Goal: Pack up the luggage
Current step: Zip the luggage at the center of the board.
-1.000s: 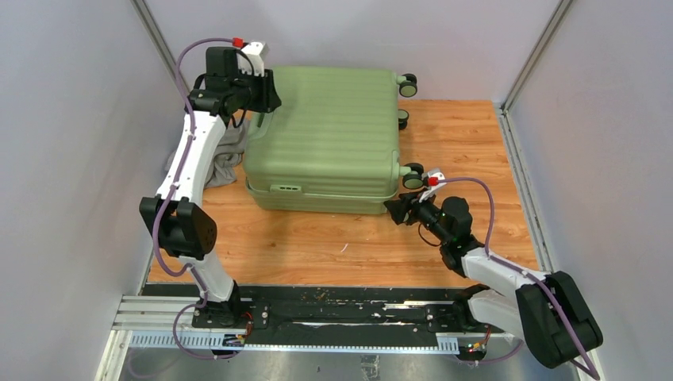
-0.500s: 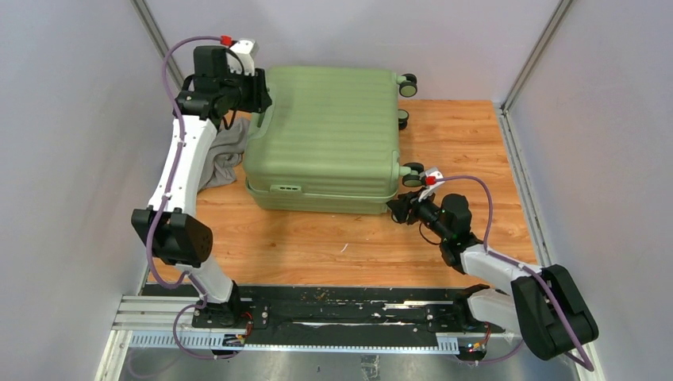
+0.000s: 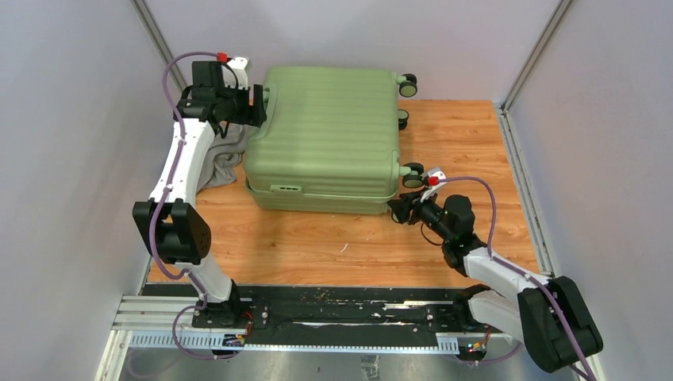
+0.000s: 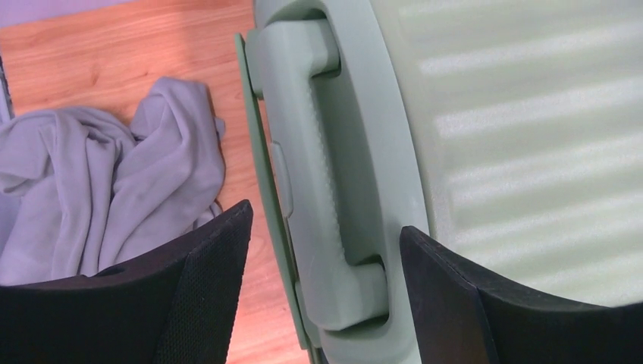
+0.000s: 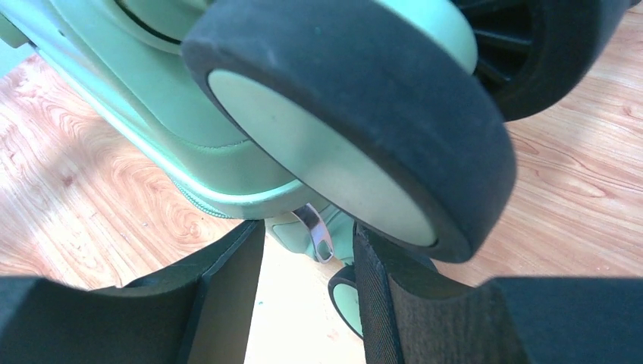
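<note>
Noting luggage (image 3: 329, 127) shut yet grey cloth (image 3: 224, 156) beside it unpacked, so I judge packing unfinished; left hand (image 4: 324, 220) open astride its side handle (image 4: 303, 136), right hand (image 5: 308, 262) open at its zipper pull (image 5: 317, 235).

The wooden surface (image 3: 317, 246) carries a closed light-green suitcase (image 3: 333, 135), lying flat toward the far side with its wheels (image 3: 408, 85) pointing right. A crumpled grey cloth (image 3: 226, 163) lies on the wood just beside the suitcase's left edge. A small pale speck (image 3: 344, 248) shows on the bare boards nearer the front, well apart from both.
</note>
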You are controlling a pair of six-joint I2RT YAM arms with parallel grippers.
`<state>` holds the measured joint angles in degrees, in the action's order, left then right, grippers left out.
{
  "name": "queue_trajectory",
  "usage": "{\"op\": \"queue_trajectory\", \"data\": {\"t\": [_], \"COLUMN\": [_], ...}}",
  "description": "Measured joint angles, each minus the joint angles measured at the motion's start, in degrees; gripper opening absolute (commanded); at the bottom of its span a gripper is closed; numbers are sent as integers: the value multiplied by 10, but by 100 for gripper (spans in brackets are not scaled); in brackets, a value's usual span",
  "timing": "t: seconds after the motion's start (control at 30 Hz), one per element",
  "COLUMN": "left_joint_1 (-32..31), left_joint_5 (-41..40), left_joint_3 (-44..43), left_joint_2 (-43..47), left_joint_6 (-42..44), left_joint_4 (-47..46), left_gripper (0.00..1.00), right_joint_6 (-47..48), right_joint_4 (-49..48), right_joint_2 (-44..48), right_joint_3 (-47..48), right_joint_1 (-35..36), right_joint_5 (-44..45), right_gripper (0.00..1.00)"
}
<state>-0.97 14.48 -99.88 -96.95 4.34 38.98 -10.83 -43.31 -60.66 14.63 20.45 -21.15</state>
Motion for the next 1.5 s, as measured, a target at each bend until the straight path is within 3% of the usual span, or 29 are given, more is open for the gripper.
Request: {"op": "queue_trajectory", "data": {"t": [0.4,0.63,0.97,1.07,1.2,1.27,1.5], "left_joint_1": [2,39,38,34,14,6,-8], "left_joint_5": [22,49,90,88,58,38,4], "left_joint_3": [-3,3,27,28,29,29,-27], "left_joint_2": [-23,-33,-37,-37,-36,-33,-39], "left_joint_6": [-2,-14,-14,-12,-4,0,-3], "left_joint_4": [-47,-33,-29,-30,-37,-37,20], "left_gripper": [55,58,56,45,17,2,0], "right_joint_6": [-2,-3,-5,-6,-7,-7,-17], "right_joint_4": [47,48,49,49,47,43,16], "right_joint_2": [66,75,75,74,72,72,55], "right_joint_3": [0,0,0,0,0,-3,-11], "right_joint_1": [0,0,0,0,0,0,-50], "right_joint_5": [8,12,12,13,18,21,5], "right_gripper": [52,52,52,51,52,60,70]}}
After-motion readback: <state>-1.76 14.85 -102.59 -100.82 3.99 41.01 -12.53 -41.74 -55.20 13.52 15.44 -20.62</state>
